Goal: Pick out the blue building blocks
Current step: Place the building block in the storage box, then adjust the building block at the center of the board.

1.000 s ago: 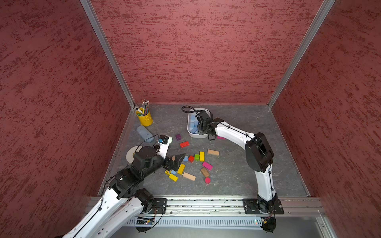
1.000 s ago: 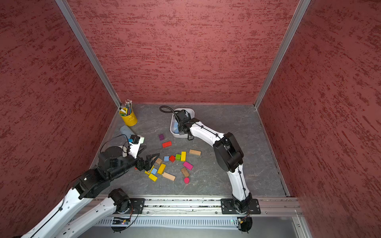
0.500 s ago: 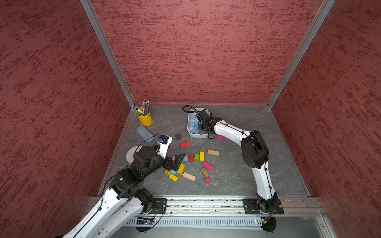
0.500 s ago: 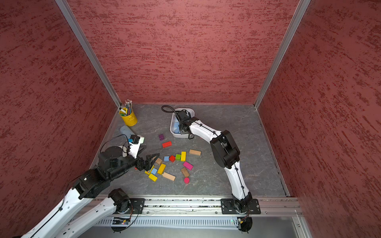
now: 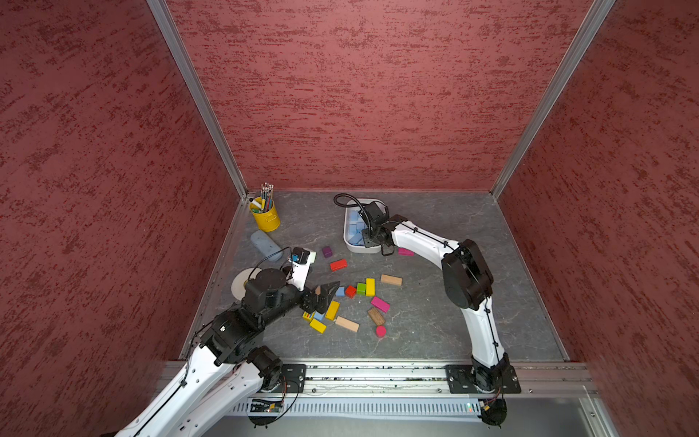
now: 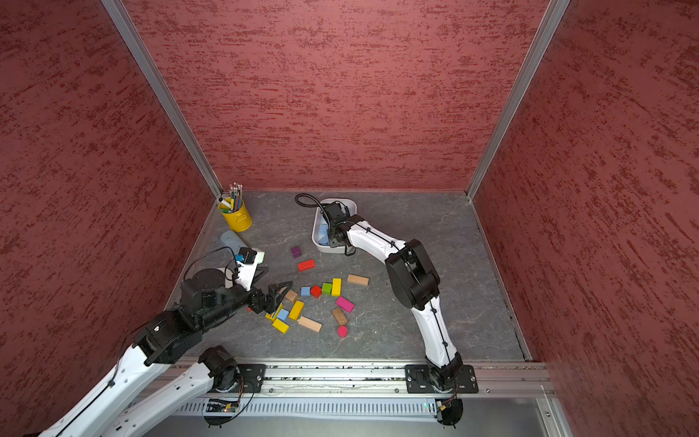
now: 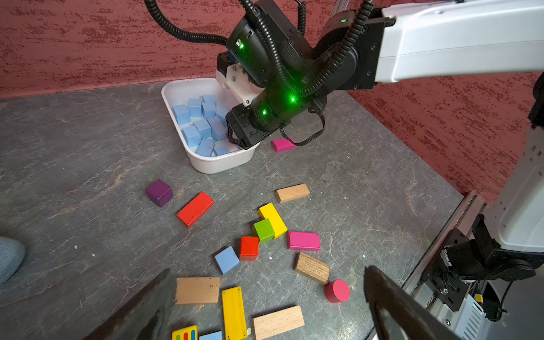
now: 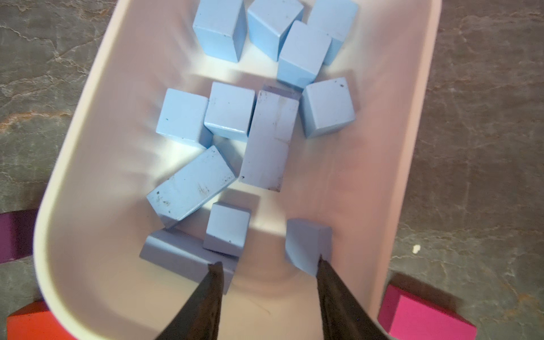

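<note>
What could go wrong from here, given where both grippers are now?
1. The right gripper hangs open over the white bin, one fingertip right beside a blue block; lifting away could drag it or nudge the bin.
2. The loose blue cube touches a red cube; the open left gripper might catch both.
3. A further blue piece sits hemmed in by yellow blocks, awkward to grasp.

Robot lab enclosure: red textured walls [image 5: 340, 94], aluminium posts [image 5: 198, 98], base rail [image 5: 378, 374].
</note>
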Tool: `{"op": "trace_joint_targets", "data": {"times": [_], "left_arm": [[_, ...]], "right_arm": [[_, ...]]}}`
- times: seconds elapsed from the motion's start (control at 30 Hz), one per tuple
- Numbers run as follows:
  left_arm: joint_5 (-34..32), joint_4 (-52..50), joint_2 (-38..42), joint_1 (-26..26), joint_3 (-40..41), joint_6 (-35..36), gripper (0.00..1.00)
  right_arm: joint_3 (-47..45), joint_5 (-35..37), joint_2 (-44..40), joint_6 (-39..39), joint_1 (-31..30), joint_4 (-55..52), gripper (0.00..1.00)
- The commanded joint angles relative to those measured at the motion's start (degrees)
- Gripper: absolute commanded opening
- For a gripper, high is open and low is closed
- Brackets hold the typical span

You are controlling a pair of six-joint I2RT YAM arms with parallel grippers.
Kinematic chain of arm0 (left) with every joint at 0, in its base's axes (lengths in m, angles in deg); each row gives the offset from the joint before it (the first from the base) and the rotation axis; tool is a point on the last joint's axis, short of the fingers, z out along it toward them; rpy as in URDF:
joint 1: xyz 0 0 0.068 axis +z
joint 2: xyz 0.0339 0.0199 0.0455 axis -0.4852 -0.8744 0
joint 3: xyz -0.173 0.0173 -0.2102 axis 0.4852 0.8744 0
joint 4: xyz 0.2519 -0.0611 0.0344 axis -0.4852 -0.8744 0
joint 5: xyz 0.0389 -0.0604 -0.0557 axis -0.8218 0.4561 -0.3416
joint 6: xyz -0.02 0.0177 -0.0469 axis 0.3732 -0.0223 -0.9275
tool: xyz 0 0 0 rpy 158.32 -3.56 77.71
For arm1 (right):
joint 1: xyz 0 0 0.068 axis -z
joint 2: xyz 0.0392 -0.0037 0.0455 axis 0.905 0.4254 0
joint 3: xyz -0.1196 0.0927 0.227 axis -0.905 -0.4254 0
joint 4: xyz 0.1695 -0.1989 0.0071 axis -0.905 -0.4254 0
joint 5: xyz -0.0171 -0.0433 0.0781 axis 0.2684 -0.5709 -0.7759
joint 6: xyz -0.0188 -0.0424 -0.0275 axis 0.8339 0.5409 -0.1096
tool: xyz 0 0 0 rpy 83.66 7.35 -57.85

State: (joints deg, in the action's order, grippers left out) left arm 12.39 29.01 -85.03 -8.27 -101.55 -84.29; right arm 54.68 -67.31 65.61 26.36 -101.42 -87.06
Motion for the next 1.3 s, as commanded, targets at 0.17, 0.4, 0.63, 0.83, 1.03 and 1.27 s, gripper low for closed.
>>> {"op": "trace_joint_targets", "data": {"times": [0.17,0.4,0.63,0.83,1.03,1.27], "left_arm": [[-2.38,-2.00,-3.09,0.23,-2.28,-5.19,1.00],[-2.40,-6.77,-10.33,0.38,-4.25,-10.03,1.00],[0.90,-8.72,-17.49,0.87,-4.61,-12.46,1.00],[2.85,-10.90,-23.61,1.18,-6.04,-12.15,1.00],[2.91,-12.06,-29.87,1.11,-7.53,-10.68,0.98],[-0.16,-14.26,-37.43,-0.53,-11.20,-7.08,0.93]], "right_arm": [[-4.57,-3.37,-8.87,-0.93,0.21,6.24,0.59],[-16.39,-5.19,-20.26,-1.56,0.21,12.52,0.67],[-28.60,-4.84,-30.25,-2.90,0.21,15.84,0.73],[-36.56,-3.50,-36.40,-3.97,0.21,16.87,0.76],[-41.19,-3.08,-40.05,-5.29,0.21,17.44,0.78],[-44.39,-2.51,-43.50,-6.07,0.21,17.45,0.79]]}}
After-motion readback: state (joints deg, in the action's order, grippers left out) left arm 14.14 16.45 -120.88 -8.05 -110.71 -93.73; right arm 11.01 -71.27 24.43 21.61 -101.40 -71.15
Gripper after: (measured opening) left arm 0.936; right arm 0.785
